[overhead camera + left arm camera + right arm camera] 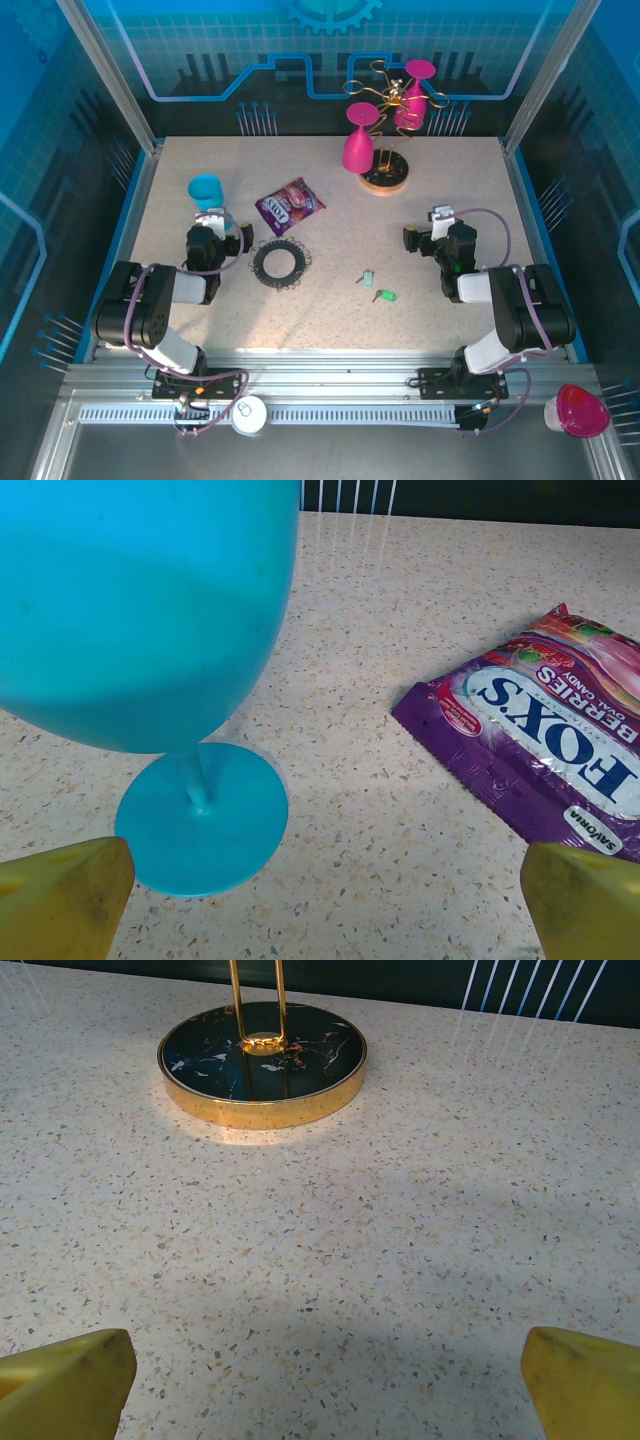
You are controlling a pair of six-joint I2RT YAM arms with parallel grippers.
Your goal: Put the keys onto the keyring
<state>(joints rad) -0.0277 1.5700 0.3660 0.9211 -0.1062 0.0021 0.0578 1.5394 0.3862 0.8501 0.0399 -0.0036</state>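
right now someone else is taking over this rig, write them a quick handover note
Left gripper: open, nothing held, facing the blue glass and packet.
Right gripper: open, nothing held, facing the rack base.
Keyring: flat on the table, near the left gripper.
Green key and pale key: loose on the table between the keyring and the right arm, apart from the ring.
Done: nothing, no key is on the keyring.
Left: pick up each key and put it on the keyring.

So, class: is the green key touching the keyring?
Apart. The top view shows a wide stretch of bare table between the green key and the keyring.
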